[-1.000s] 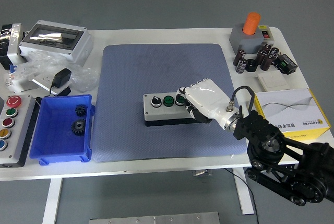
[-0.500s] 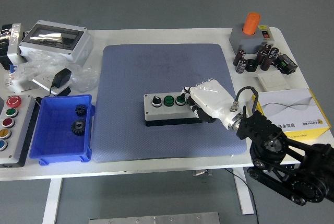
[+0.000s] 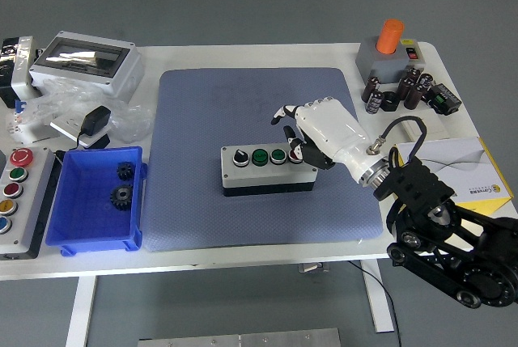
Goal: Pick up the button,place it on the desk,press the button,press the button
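The button box (image 3: 267,168) is a grey oblong with a black base. It lies flat near the middle of the blue-grey mat (image 3: 218,104). On top it has a black selector knob (image 3: 239,156) and two green buttons (image 3: 269,155). My right hand (image 3: 292,130), white with black joints, hovers just above and behind the box's right end. Its fingers are mostly curled, hold nothing, and reach up-left. Whether the thumb side still touches the box's right end cannot be made out. My left arm is out of sight.
A blue bin (image 3: 81,234) with two black gears sits at the left, beside a panel of coloured buttons (image 3: 14,193). Behind them are a grey enclosure (image 3: 87,62) and a black adapter (image 3: 95,123). An orange-topped unit (image 3: 390,46), capacitors (image 3: 409,90) and a yellow box (image 3: 453,171) stand at the right.
My right hand has lifted off the box's right end and risen almost straight up. The button box has stayed on the mat.
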